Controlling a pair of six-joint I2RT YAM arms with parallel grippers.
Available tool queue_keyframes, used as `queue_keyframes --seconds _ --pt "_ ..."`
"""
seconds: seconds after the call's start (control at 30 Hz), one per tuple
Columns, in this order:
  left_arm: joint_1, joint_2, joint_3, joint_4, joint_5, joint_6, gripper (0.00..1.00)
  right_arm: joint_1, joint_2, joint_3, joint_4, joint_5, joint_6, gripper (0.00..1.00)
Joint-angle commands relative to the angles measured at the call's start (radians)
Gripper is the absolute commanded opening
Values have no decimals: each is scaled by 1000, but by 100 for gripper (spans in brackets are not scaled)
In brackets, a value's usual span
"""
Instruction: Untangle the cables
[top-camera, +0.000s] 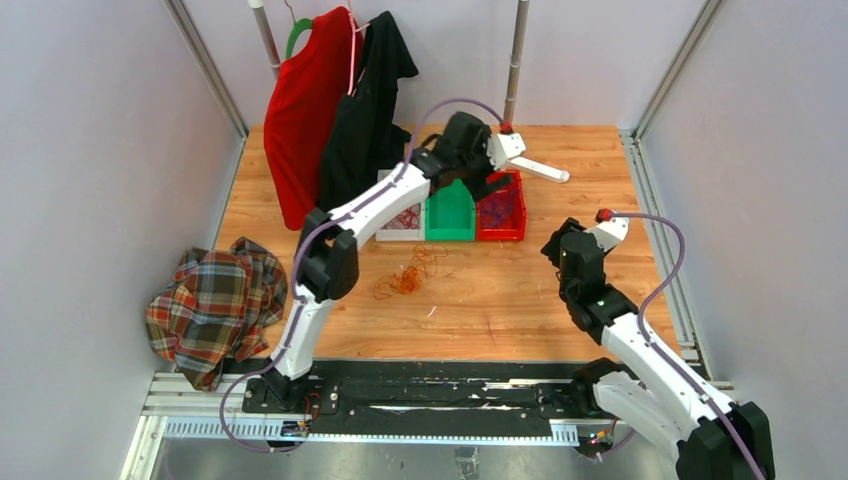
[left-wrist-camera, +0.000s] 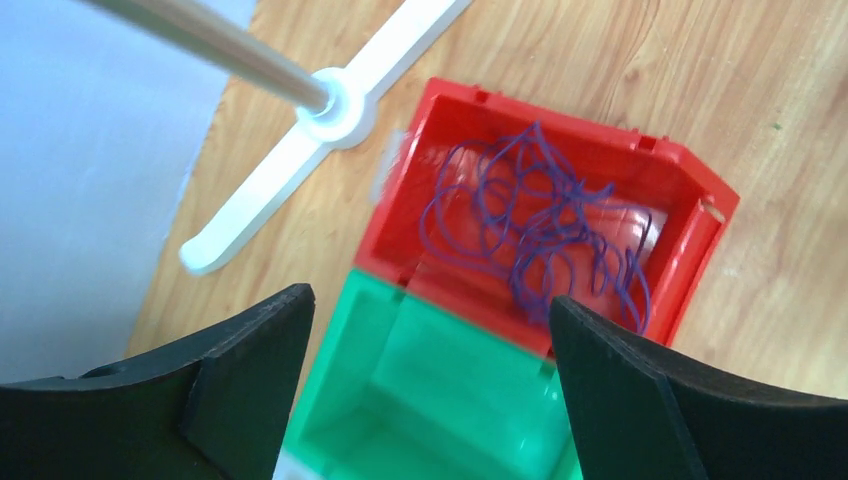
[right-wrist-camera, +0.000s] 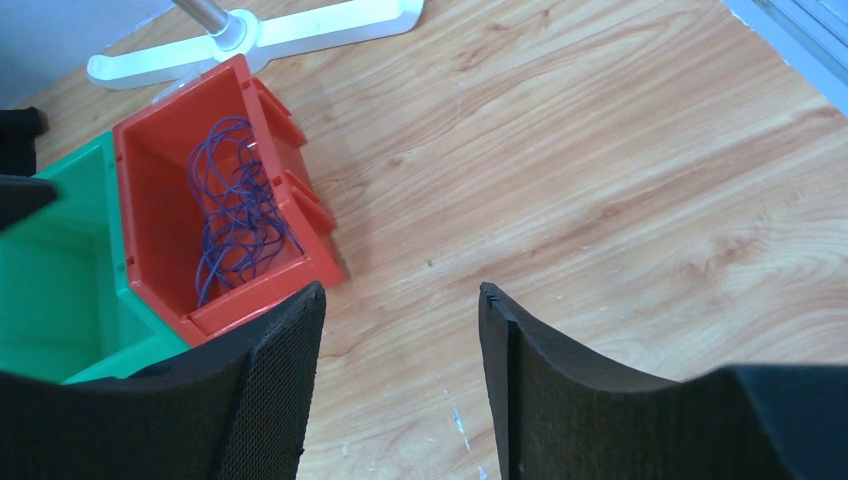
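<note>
Three bins are lined up side by side towards the far edge of the table (top-camera: 520, 300): a white bin (top-camera: 385, 232) on the left, a green bin (left-wrist-camera: 340, 340) in the middle and a red bin (left-wrist-camera: 700, 190) on the right. The purple cables (left-wrist-camera: 535, 225) are seen lying in a loose tangle of curls inside the red bin. The red cables (top-camera: 405, 218) are seen in the white bin. The orange cables (top-camera: 408, 278) are left in a small curled heap on the bare wood just in front of the bins.

The left gripper (left-wrist-camera: 430, 310) is held above the place where the green and red bins meet, its jaws spread wide and nothing gripped between them. The right gripper (right-wrist-camera: 400, 300) is held over bare wood to the right of the red bin, its jaws parted and nothing grasped.

A white stand base (left-wrist-camera: 300, 150) is seen just behind the red bin. A red shirt (top-camera: 305, 120) and a black garment (top-camera: 365, 110) are hung at the back left, and a plaid shirt (top-camera: 215, 305) is crumpled at the table's left edge.
</note>
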Motion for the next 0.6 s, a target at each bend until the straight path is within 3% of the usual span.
queue_keyframes --seconds 0.0,0.13,0.37,0.57 --pt "50 -193 32 -247 83 -6 93 -20 67 58 39 -57 -25 58" --pt "132 -346 -158 -384 102 34 97 -18 149 99 80 -139 -36 57" --pt "277 -647 -626 -410 240 129 97 -10 347 262 84 -309 -55 51" --pt "279 -659 -814 -365 336 94 87 119 419 300 78 -293 -63 48"
